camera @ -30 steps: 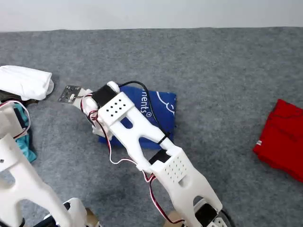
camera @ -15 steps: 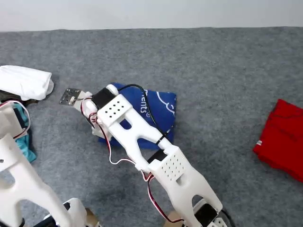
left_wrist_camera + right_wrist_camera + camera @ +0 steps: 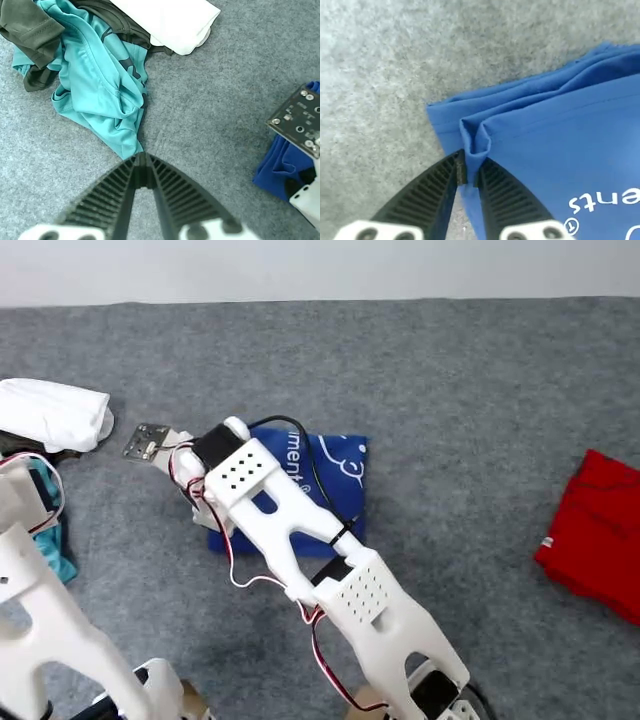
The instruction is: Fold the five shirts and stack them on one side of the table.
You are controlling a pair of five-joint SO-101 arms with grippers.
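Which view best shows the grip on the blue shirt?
Right wrist: the right gripper pinches an edge fold of the blue shirt. High view: the arm covers the grip. Left wrist: a shirt corner.

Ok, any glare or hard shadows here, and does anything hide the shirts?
High view: even soft light, no glare; the right arm covers part of the blue shirt. Left wrist view: flat light, soft shadows in the folds of the teal shirt. Right wrist view: a small dark crease where the right gripper pinches the blue shirt's corner.
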